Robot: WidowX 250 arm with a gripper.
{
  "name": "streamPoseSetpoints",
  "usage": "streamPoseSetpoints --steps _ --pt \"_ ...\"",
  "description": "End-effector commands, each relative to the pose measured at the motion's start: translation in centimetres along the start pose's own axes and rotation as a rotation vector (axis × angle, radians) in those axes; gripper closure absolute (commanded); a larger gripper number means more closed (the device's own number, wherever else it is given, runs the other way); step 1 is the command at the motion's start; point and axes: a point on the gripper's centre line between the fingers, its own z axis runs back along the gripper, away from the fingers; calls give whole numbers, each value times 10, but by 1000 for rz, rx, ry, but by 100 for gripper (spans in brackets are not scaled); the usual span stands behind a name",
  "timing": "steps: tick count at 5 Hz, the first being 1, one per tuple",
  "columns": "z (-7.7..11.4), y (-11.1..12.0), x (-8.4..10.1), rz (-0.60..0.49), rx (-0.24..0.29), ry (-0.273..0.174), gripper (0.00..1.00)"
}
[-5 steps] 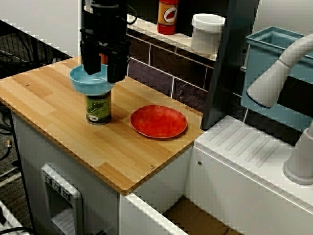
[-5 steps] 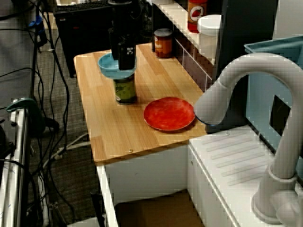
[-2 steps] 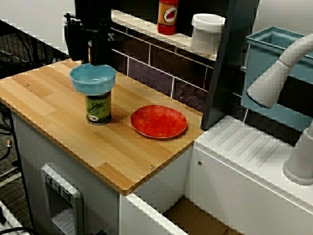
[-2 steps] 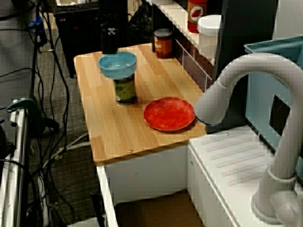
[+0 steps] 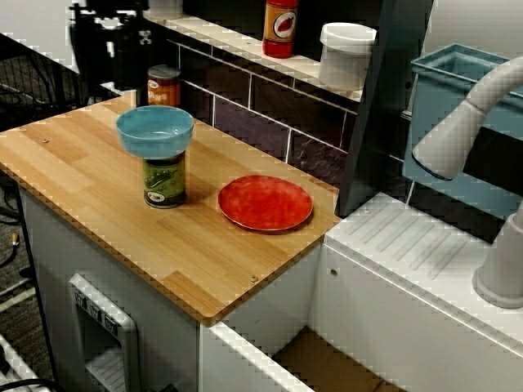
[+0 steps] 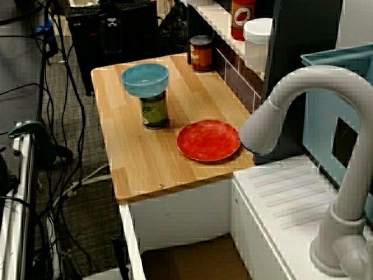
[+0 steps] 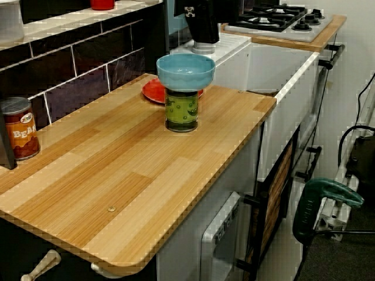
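View from the front: shows the claw (image 5: 110, 49) raised past the back corner of the worktop (image 5: 90, 188), at the picture's upper left, touching none of the objects. Cannot tell fingers apart from fingers together, black metal against a black background. Finds the bean can (image 5: 163, 86) nearest, upright at the tiled back wall, just beside and below the claw, with a gap between. Places the blue bowl (image 5: 155, 131) upright on top of the green can (image 5: 164, 181), near the middle of the wood and well apart from the claw. Has a red plate (image 5: 265, 202) lying flat just beside the green can, not touching it. Carries a red bottle (image 5: 280, 27) and a white tub (image 5: 346, 53) on the ledge above the tiles.

View from the sink end: looks past a grey tap (image 6: 291, 99). Puts the claw (image 6: 112, 32) beyond the far edge of the worktop (image 6: 134, 157), too dark to tell the state of its fingers. Keeps the bean can (image 6: 201, 52) in the far corner by the wall, and the blue bowl (image 6: 144, 79) level on the green can (image 6: 154, 111), with the red plate (image 6: 208, 140) nearer the tap.

View from the far end of the worktop: sets the bean can (image 7: 17, 129) at the left and the blue bowl (image 7: 185, 71) centred on the green can (image 7: 181, 111), hiding part of the red plate (image 7: 153, 92) behind. Shows the claw at the top edge, partly cut off.
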Motion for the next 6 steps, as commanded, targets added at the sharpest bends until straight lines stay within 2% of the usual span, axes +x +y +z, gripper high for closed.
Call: streamPoseSetpoints --steps 1,2,3,4,5,6 --pt "-6 17 -31 7 51 -102 0" --pt "-27 20 -36 60 81 -195 0" --pt "-53 20 -32 139 110 -245 0" --pt "-70 25 -29 191 92 -270 0" --pt "-78 25 -30 210 64 -332 0" --pt "-86 24 -26 280 39 -373 0"
